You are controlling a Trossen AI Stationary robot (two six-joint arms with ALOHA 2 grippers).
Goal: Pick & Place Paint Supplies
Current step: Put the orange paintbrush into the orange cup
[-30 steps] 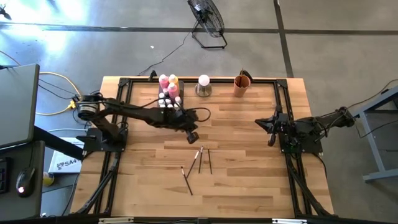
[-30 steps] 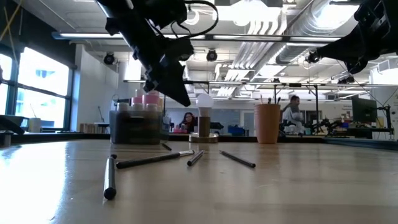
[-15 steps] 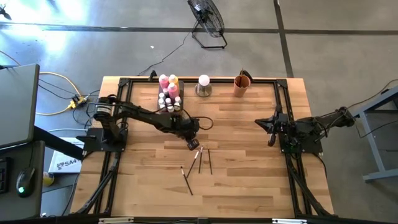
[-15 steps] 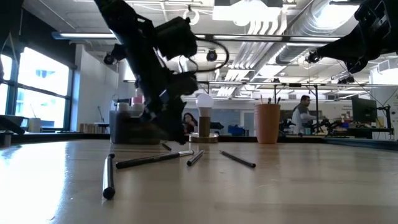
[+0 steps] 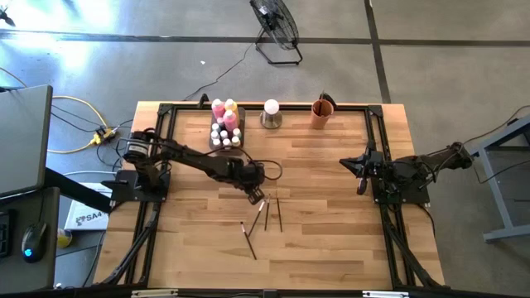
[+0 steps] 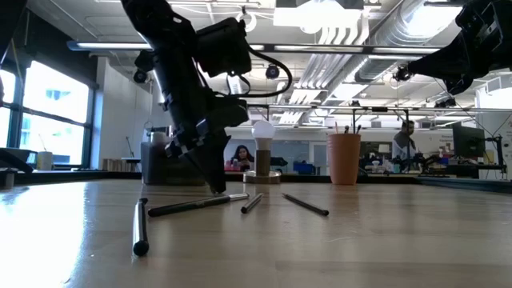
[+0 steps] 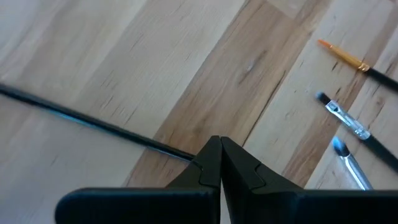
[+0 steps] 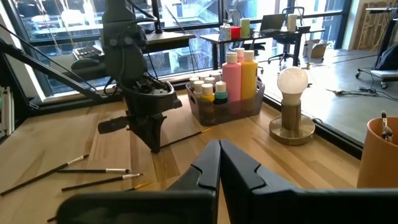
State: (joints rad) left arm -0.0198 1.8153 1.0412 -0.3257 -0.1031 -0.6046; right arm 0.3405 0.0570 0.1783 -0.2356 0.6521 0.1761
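Several thin dark-handled paintbrushes (image 5: 266, 212) lie flat on the wooden table near its middle. Pink and yellow paint bottles (image 5: 224, 108) and tiny white-capped ones (image 5: 222, 136) stand in a grey tray (image 8: 227, 111) at the far edge. My left gripper (image 5: 255, 195) is shut and points steeply down, with its tips just above the table. Those tips (image 7: 219, 142) stand at one long brush handle (image 7: 112, 127); three more brush heads (image 7: 341, 113) lie beside it. My right gripper (image 8: 219, 148) waits shut at the table's right side, high above it. My left gripper has its shut fingertips (image 7: 211, 155) right at the long brush's handle (image 7: 180, 151), coming from above and slanting down. The fingertips hide that spot, so I cannot tell whether they touch it. The brush lies flat on the table.
A white ball on a metal base (image 5: 271, 112) and an orange cup (image 5: 322, 112) stand at the far edge, right of the tray. A black frame (image 5: 166, 112) runs along the table's edges. Bare wood lies between the brushes and my right arm.
My left gripper has come down toward the table and a little toward the near edge, tipping more steeply downward, until its tips are by the brushes. It has stayed shut. The brushes have not moved.
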